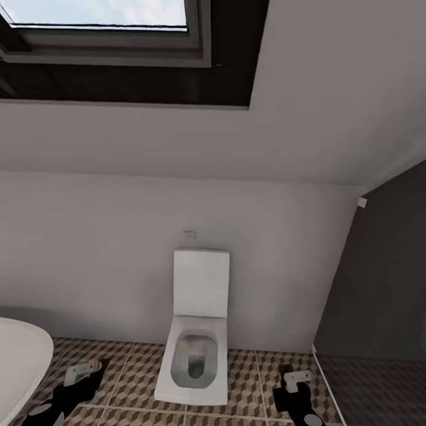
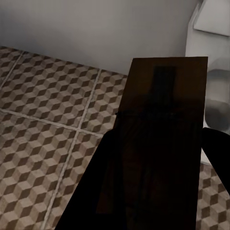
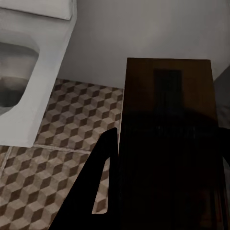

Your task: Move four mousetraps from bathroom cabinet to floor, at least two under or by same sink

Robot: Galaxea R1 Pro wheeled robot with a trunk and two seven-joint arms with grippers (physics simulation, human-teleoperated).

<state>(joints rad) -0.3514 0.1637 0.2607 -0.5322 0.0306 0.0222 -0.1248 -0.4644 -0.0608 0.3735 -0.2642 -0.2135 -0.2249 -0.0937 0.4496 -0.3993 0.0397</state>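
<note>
Mousetraps, 2 of them, sit clamped in the left fingers (image 2: 158, 143) and right fingers (image 3: 165, 143), both arms held low, flanking the toilet (image 1: 194, 353).

— What do we have straight ahead?
— We see a white toilet (image 1: 194, 341) with its lid (image 1: 201, 282) raised against the pale wall (image 1: 89, 251).
— And above?
— A skylight (image 1: 97, 12); a bathtub rim (image 1: 17, 360) sits lower left.

Toilet (image 1: 196, 335): on the bathroom floor (image 1: 256, 374), backed against the wall (image 1: 113, 258)
Bathtub (image 1: 11, 365): left of the toilet (well apart)
Skylight (image 1: 97, 12): above, left
2 grippers: left gripper (image 1: 84, 371) and right gripper (image 1: 296, 380) flank the toilet, each with a mousetrap (image 2: 163, 134) between its fingers
</note>
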